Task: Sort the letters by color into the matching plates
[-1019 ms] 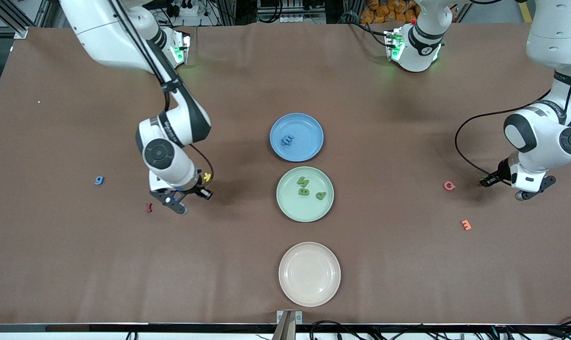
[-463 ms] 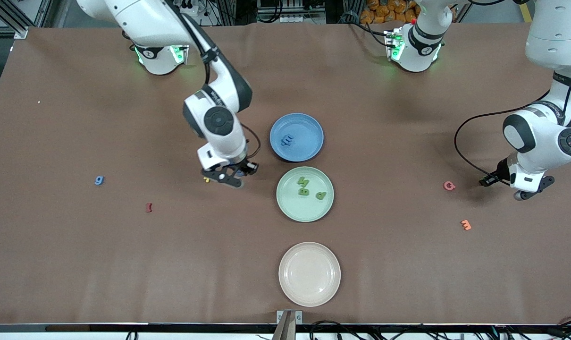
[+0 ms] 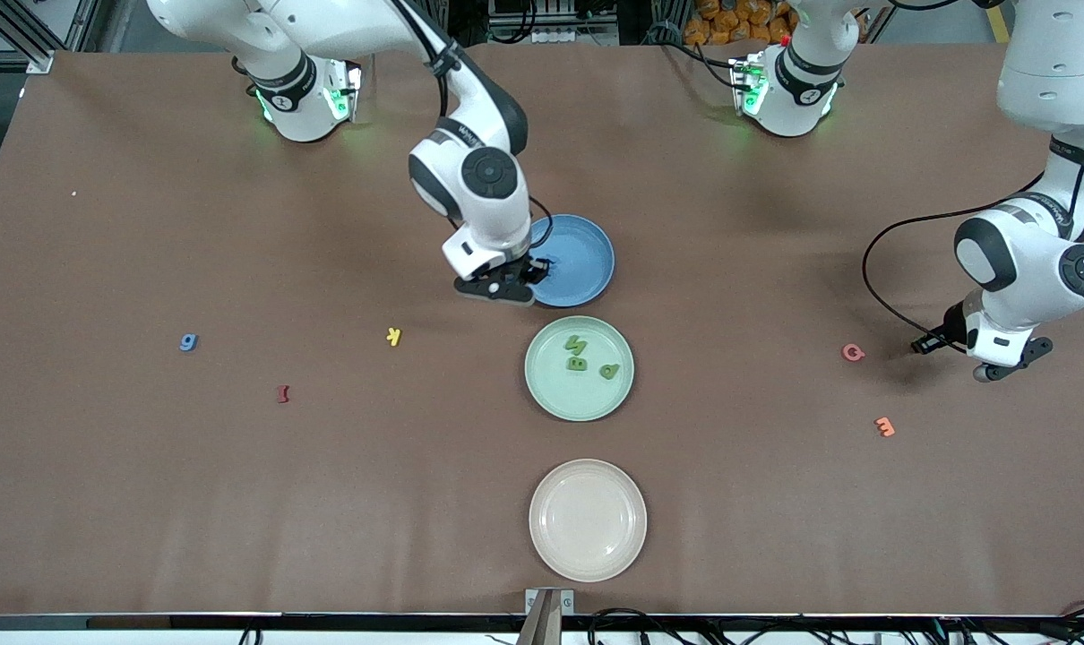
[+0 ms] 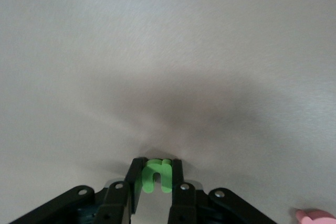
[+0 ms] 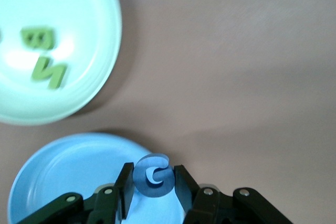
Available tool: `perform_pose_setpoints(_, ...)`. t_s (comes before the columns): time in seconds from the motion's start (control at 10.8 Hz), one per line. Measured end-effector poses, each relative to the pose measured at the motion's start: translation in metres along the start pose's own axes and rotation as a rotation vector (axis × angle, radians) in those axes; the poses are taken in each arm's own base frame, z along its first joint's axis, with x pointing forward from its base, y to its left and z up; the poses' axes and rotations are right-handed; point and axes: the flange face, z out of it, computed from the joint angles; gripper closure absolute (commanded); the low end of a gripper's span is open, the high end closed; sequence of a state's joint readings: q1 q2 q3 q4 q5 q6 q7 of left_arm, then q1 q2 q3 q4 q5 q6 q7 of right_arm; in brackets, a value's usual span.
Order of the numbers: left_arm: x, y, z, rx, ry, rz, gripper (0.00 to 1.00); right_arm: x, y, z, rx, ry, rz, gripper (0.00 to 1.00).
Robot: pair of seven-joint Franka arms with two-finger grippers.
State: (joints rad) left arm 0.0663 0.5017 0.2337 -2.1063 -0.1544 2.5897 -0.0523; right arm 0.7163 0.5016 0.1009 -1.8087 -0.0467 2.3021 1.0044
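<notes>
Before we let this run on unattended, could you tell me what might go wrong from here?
The right pincer, gripping a blue letter, is over the blue plate's rim, so an early release could miss the plate. The left pincer grips a green letter, which might slip on the trip to the green plate.

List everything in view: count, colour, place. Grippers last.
blue plate: 1, blue, mid-table, farthest of the three plates from the front camera
green plate: 1, mint, between the other two plates
green letters: 3, in green plate
cream plate: 1, nearest the front camera
blue g, red letter, yellow letter: 1 each, on table, right arm's end
pink letter, orange letter: 1 each, on table, left arm's end
right gripper: over blue plate's rim, shut on blue letter
left gripper: low by pink letter, shut on green letter
</notes>
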Motion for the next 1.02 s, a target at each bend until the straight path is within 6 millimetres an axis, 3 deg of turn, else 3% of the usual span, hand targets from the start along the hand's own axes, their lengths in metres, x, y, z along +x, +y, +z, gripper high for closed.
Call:
perform_pose_setpoints(0.19,0.013,0.014,-0.014,-0.008,0.036,0.147,1.00,-0.034,-0.024,0.000,0.003,0.000,-0.045,0.88)
perform_pose_setpoints(0.37,0.023,0.060,-0.036,-0.027,0.035,0.273,1.00,-0.060,-0.042,0.003,0.011,-0.012,-0.079,0.88)
perform_pose_setpoints(0.46,0.027,0.093,-0.051,-0.048,0.016,0.325,1.00,-0.067,-0.049,0.006,0.014,-0.019,-0.086,0.78)
perform_pose_setpoints(0.56,0.028,0.126,-0.066,-0.052,0.014,0.400,1.00,-0.068,-0.052,0.011,0.014,-0.025,-0.088,0.51)
perform_pose_setpoints(0.74,0.018,0.195,-0.091,-0.031,0.051,0.548,1.00,-0.064,-0.057,0.021,0.011,-0.031,-0.084,0.19)
perform_pose_setpoints(1.02,-0.015,0.270,-0.106,-0.051,0.071,0.596,1.00,-0.059,-0.057,0.026,-0.009,-0.044,-0.077,0.05)
